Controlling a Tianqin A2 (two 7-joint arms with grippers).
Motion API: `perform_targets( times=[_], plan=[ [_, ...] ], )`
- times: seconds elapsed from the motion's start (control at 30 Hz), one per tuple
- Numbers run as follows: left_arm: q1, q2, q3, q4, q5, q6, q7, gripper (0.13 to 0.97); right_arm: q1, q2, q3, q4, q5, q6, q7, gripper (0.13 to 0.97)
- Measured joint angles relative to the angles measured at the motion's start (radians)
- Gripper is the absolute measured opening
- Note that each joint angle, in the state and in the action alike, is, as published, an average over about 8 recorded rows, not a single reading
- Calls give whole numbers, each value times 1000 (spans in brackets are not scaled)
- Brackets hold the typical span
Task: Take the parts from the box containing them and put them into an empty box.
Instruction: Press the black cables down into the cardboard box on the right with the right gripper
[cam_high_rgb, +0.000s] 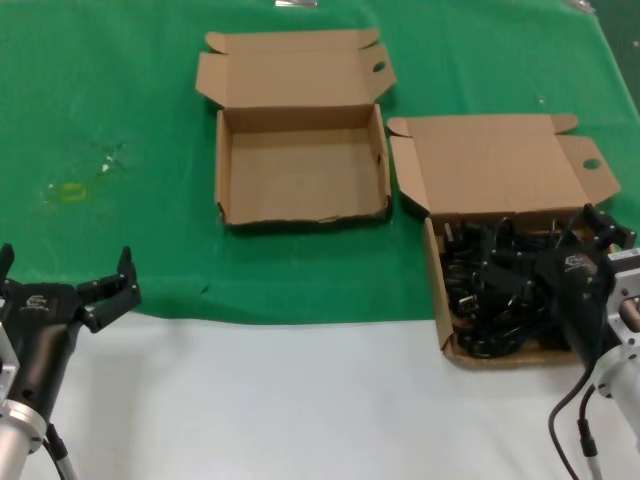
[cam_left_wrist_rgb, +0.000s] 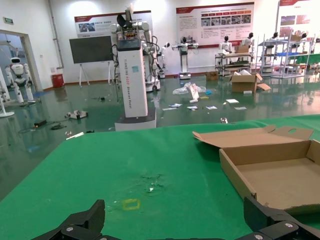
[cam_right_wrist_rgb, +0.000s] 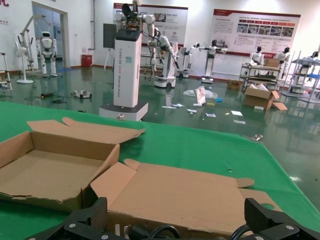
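- Right tool (cam_high_rgb: 598, 228), fingers spread and holding nothing, hangs over the parts (cam_high_rgb: 495, 290) heaped in the box containing them (cam_high_rgb: 500, 170).
- Left tool (cam_high_rgb: 65, 278), likewise released, waits at the surface's (cam_high_rgb: 300, 400) near edge.
- The head view shows an empty box (cam_high_rgb: 300, 170) just left of the full one; the right wrist view shows both boxes, with cord loops (cam_right_wrist_rgb: 162, 231) only at its bottom edge.

Empty box (cam_high_rgb: 300, 170): tray open from above, lid folded back flat behind. Bare green bench (cam_high_rgb: 120, 120) all round its left and near sides. Narrow gap to the full box (cam_high_rgb: 440, 290), which sits just beside it; cords (cam_high_rgb: 495, 290) heap inside.
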Motion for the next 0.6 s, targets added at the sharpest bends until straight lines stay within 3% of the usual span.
perform_targets(
  times=[0.6],
  plan=[
    [0, 0, 0, 0, 0, 0, 0, 966, 0, 0, 0, 0, 0, 0, 0, 966]
  ],
)
